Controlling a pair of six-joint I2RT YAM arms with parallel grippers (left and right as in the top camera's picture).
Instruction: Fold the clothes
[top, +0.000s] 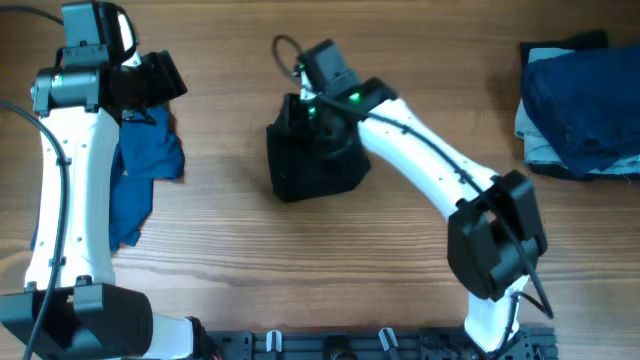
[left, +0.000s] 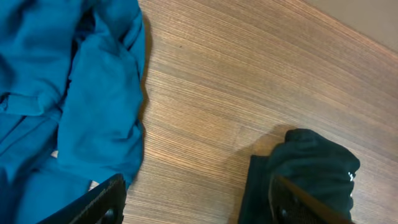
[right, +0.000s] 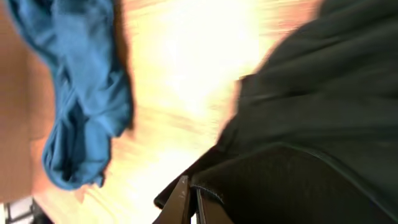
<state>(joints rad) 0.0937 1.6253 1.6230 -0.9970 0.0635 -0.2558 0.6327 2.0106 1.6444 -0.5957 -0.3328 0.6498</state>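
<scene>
A black garment (top: 315, 160) lies bunched on the middle of the wooden table; it also shows in the left wrist view (left: 305, 177) and in the right wrist view (right: 311, 112). My right gripper (top: 310, 105) sits at its far edge and is shut on a hem of the black cloth (right: 193, 200). A blue garment (top: 140, 175) lies crumpled at the left, partly under my left arm; it shows in the left wrist view (left: 68, 106) and the right wrist view (right: 81, 99). My left gripper (left: 196, 202) is open and empty above bare table between the two garments.
A stack of folded dark blue and grey clothes (top: 575, 105) sits at the far right edge of the table (top: 250, 250). Both arm bases stand at the front edge.
</scene>
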